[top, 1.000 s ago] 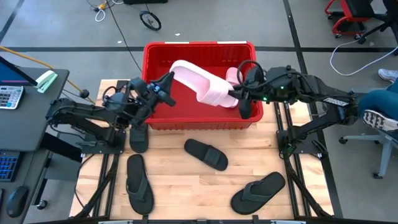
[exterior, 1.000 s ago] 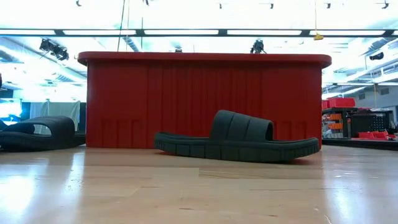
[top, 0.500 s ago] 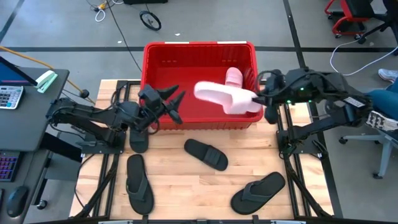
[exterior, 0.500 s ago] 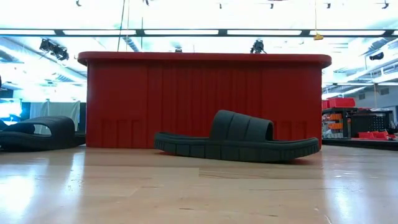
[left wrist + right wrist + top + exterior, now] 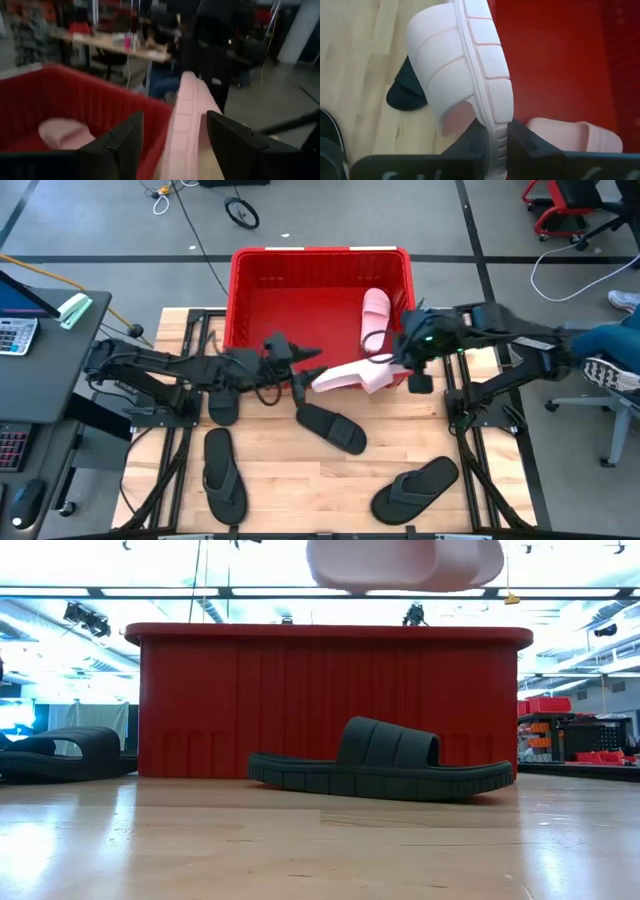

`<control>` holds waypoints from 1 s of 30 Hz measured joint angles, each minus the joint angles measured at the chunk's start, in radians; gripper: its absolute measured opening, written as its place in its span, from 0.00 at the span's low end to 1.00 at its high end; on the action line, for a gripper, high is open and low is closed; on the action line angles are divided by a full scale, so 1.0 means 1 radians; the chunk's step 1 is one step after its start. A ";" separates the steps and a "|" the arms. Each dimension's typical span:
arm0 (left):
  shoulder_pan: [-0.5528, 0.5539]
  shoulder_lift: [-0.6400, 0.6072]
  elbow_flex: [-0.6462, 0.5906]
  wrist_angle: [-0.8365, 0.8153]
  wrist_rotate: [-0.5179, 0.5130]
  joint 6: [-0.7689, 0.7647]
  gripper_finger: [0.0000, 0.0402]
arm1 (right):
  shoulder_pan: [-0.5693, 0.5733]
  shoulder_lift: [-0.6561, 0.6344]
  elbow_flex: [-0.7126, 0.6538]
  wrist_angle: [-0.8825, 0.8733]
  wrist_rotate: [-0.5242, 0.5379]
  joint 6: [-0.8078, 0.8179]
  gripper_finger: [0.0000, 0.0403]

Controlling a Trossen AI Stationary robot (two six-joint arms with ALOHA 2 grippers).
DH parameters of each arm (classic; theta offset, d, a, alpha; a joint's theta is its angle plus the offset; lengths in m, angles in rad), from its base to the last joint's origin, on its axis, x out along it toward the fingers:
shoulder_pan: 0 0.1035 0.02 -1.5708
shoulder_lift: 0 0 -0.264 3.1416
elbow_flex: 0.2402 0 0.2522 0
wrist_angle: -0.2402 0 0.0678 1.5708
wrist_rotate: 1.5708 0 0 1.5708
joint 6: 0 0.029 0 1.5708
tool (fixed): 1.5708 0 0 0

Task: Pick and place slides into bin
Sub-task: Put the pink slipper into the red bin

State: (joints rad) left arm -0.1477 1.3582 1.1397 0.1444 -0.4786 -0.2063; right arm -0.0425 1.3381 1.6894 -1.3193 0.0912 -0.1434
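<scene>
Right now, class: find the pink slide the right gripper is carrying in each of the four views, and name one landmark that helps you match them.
High view: held pink slide, centre, over the red bin's near wall.
Low view: top edge, above the bin, cut off.
Left wrist view: centre, edge-on, beside the bin.
Right wrist view: centre, clamped in the right gripper.
Shared landmark: the red bin.

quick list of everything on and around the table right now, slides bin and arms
bin: 1, bright red, far middle of the table
pink slide in bin: 1, pale pink, right end of the bin
held pink slide: 1, pale pink, above the bin's near rim
black broad-strap slide: 1, black, table middle
flip-flops: 2, black, front left and front right
black slide by left arm: 1, partly hidden
right gripper: shut on the held pink slide's edge
left gripper: open, beside that slide's free end
</scene>
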 joint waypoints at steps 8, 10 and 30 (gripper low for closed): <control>0.009 0.064 0.000 -0.078 -0.001 -0.049 0.55 | 0.000 0.126 0.000 0.015 -0.015 -0.111 0.10; 0.017 0.065 0.000 -0.113 0.021 -0.075 0.57 | 0.000 0.140 0.000 0.030 -0.019 -0.122 0.10; 0.027 0.101 -0.001 -0.115 0.094 -0.168 0.61 | -0.002 0.125 -0.001 0.091 -0.018 -0.147 0.10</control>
State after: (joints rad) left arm -0.1207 1.4590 1.1385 0.0296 -0.3843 -0.3738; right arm -0.0441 1.4636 1.6886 -1.2281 0.0735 -0.2905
